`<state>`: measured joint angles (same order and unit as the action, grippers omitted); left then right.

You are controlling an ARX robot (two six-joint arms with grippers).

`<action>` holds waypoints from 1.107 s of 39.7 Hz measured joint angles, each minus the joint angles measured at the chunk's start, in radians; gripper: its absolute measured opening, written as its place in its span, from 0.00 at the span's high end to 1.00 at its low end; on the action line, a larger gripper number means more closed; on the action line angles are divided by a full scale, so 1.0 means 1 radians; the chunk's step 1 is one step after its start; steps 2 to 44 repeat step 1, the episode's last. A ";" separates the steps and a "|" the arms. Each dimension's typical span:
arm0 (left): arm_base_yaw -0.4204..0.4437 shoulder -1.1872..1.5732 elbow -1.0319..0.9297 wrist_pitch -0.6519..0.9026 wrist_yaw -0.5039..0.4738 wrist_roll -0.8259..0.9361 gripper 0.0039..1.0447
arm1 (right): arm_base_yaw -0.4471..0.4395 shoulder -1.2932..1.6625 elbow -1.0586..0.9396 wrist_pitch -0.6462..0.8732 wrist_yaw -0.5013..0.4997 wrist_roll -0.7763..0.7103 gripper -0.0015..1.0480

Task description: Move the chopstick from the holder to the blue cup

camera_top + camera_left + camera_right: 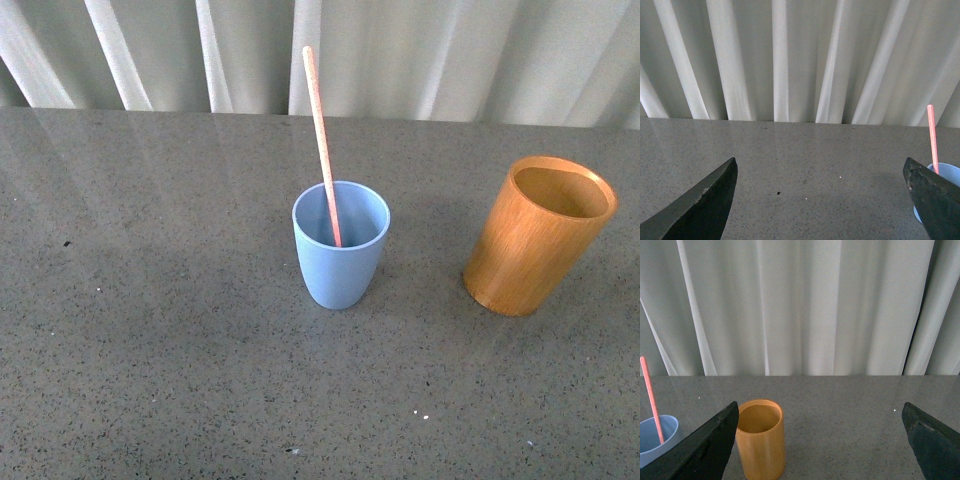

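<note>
On the grey speckled bench [150, 350]: blue cup [340, 246] standing upright near the middle, chopstick [322, 140] inside it, leaning back toward the left, top well above the rim. Off to the right, well apart from the cup, holder [538, 235], upright, nothing showing inside. Behind the bench edge, pale pleated curtain [420, 55] across the whole back. Left pincer [822, 200] spread wide, holding nothing. Right pincer [820, 442] spread wide too, nothing between its dark fingers [700, 450].
</note>
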<state>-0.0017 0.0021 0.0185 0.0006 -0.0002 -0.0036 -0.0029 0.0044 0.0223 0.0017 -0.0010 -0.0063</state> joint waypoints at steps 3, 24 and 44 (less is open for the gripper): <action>0.000 0.000 0.000 0.000 0.000 0.000 0.06 | 0.000 0.000 0.000 0.000 0.000 0.000 0.10; 0.000 0.000 0.000 0.000 0.000 0.000 0.06 | 0.000 0.000 0.000 0.000 0.000 0.000 0.10; 0.000 0.000 0.000 0.000 0.000 0.000 0.06 | 0.000 0.000 0.000 0.000 0.000 0.000 0.10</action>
